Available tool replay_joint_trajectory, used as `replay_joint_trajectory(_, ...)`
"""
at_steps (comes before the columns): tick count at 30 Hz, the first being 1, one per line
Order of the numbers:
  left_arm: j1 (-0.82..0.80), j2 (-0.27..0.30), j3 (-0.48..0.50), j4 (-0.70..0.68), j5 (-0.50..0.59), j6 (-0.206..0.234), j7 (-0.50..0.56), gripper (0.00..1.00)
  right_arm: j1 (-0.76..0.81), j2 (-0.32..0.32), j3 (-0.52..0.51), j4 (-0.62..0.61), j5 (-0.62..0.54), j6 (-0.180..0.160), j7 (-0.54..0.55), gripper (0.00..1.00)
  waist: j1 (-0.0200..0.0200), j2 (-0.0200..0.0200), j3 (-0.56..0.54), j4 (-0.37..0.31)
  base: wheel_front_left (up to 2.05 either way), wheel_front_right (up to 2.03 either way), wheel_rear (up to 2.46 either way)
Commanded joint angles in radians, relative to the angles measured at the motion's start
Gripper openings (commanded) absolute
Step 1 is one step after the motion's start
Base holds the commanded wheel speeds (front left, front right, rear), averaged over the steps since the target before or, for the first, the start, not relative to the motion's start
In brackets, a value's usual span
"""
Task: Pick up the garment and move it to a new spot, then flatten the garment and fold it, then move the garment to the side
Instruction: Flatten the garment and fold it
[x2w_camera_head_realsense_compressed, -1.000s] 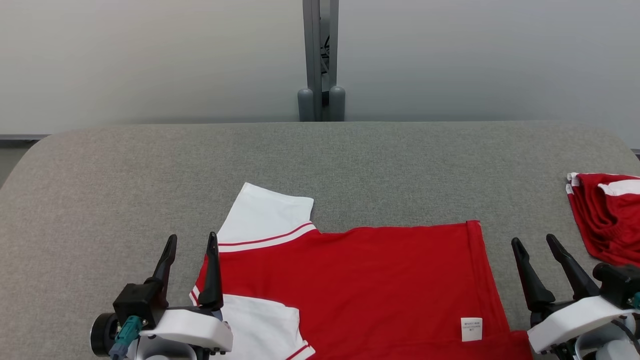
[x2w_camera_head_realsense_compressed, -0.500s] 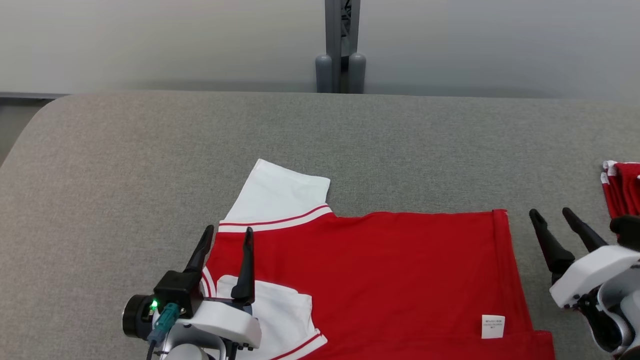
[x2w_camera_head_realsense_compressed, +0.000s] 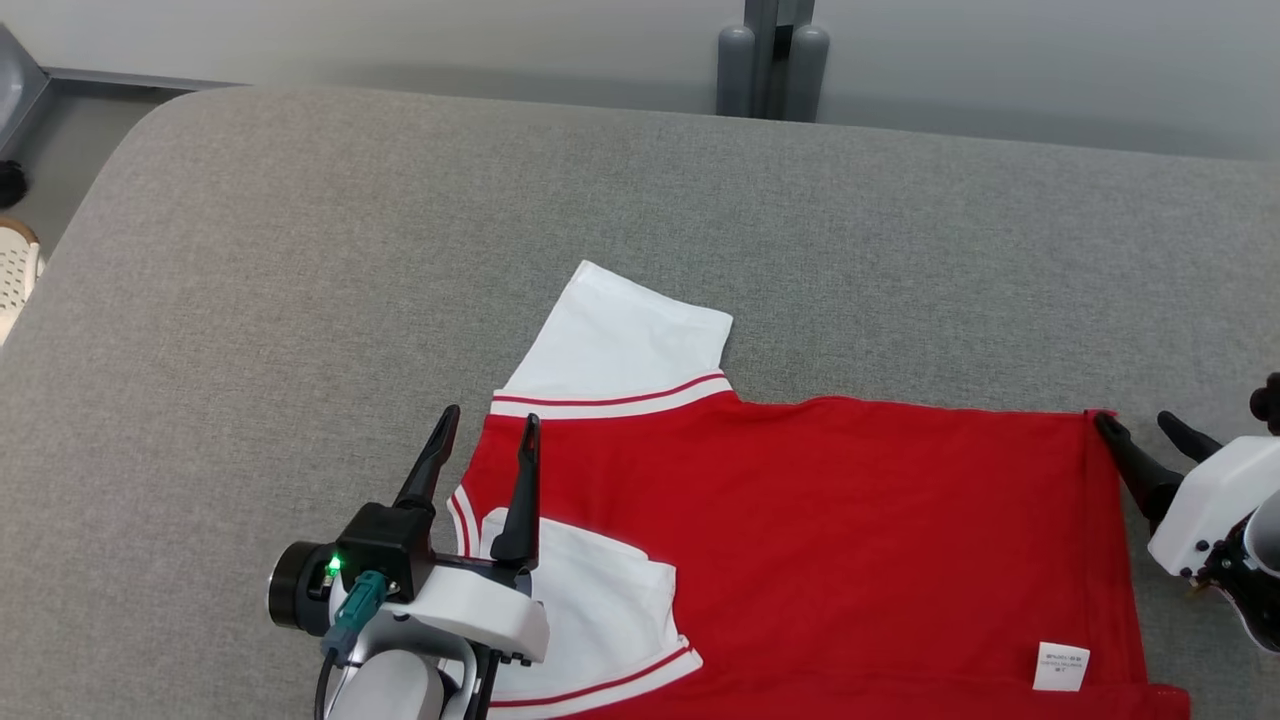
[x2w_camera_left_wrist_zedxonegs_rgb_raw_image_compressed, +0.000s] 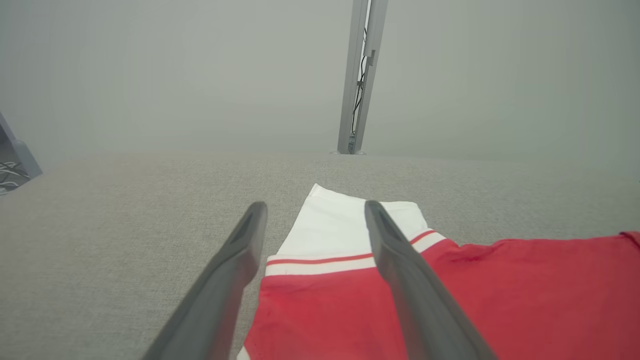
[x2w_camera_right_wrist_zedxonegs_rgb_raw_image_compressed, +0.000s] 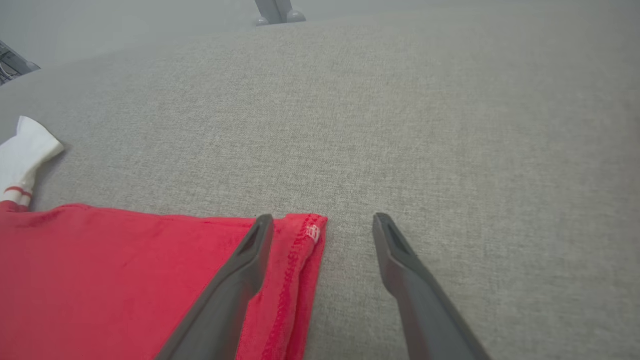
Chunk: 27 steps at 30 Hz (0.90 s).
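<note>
The garment (x2w_camera_head_realsense_compressed: 800, 520) is a red shirt with white sleeves, spread flat on the grey table (x2w_camera_head_realsense_compressed: 300, 250). One white sleeve (x2w_camera_head_realsense_compressed: 625, 345) points away from me; the other (x2w_camera_head_realsense_compressed: 590, 610) lies folded over the red body. My left gripper (x2w_camera_head_realsense_compressed: 488, 425) hovers open over the shirt's left shoulder corner, one finger over cloth, the other over bare table; the left wrist view shows the sleeve (x2w_camera_left_wrist_zedxonegs_rgb_raw_image_compressed: 345, 225) between its fingers (x2w_camera_left_wrist_zedxonegs_rgb_raw_image_compressed: 235, 270). Open as well, my right gripper (x2w_camera_head_realsense_compressed: 1140, 422) straddles the far hem corner (x2w_camera_right_wrist_zedxonegs_rgb_raw_image_compressed: 310, 230) at the shirt's right edge.
A grey post (x2w_camera_head_realsense_compressed: 775, 50) stands behind the table's far edge. A white label (x2w_camera_head_realsense_compressed: 1062, 665) sits near the shirt's hem. At the far left, past the table's rounded corner, the floor and a pale object (x2w_camera_head_realsense_compressed: 15, 270) show.
The head camera has tilted down and turned left, so the whole scene shifted. The right gripper moved to the shirt's far right corner. The second red pile at the right left the view.
</note>
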Motion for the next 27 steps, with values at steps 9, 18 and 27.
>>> replay_joint_trajectory(9, -0.027, 0.004, -0.019, 0.006, 0.001, 0.0, -0.003, 1.0, -0.058, -0.028, 0.133, 0.057, 0.068, 0.001, -0.005, 1.0, 0.0, 0.0, 0.021, 0.016, 0.0, 0.0, 0.0)
replay_joint_trajectory(18, -0.024, 0.004, -0.009, 0.006, 0.006, -0.001, -0.003, 1.0, -0.087, -0.04, 0.23, 0.066, 0.149, 0.001, -0.02, 0.0, 0.0, 0.0, 0.022, 0.025, 0.0, 0.0, 0.0)
replay_joint_trajectory(27, -0.034, 0.004, 0.018, 0.011, 0.032, -0.021, -0.003, 1.0, -0.1, -0.048, 0.317, 0.051, 0.192, 0.0, -0.13, 0.0, 0.0, 0.0, -0.004, 0.008, 0.0, 0.0, 0.0)
